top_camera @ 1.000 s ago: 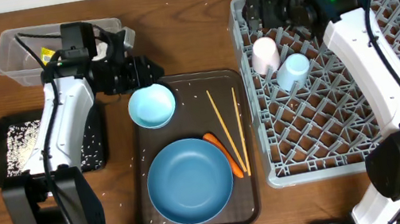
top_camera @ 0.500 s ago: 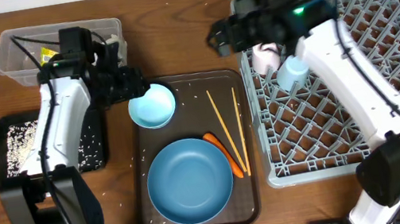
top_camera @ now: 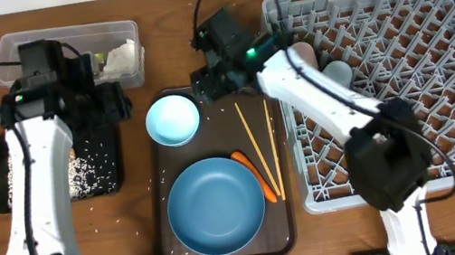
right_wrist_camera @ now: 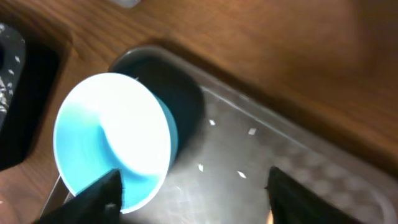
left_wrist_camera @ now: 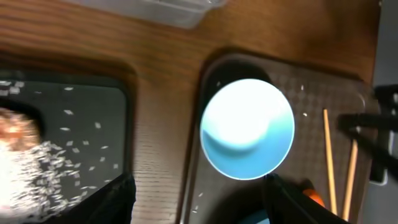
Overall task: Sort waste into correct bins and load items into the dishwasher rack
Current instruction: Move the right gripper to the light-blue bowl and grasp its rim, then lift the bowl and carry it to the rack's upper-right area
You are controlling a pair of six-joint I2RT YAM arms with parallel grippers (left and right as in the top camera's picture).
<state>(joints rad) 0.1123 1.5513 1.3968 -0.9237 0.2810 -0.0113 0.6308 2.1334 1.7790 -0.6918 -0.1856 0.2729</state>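
The small light-blue bowl (top_camera: 172, 120) stands at the top left of the brown serving tray (top_camera: 173, 246). It also shows in the left wrist view (left_wrist_camera: 247, 129) and the right wrist view (right_wrist_camera: 112, 143). My left gripper (top_camera: 118, 103) is open and empty, left of the bowl by the black tray (top_camera: 98, 180). My right gripper (top_camera: 207, 83) is open and empty just right of the bowl. The large blue plate (top_camera: 216, 206), the carrot (top_camera: 255, 176) and two chopsticks (top_camera: 259, 150) lie on the serving tray. The rack (top_camera: 408, 108) holds two cups (top_camera: 338, 73), partly hidden by my right arm.
The clear tub (top_camera: 23, 50) at the back left holds a white tissue (top_camera: 121, 60). The black tray holds rice (left_wrist_camera: 37, 180) and a brown lump (left_wrist_camera: 15, 134). Stray rice grains lie on the table and the serving tray.
My right arm swung left from the rack to the serving tray's top edge beside the bowl. My left gripper drew back left from the bowl.
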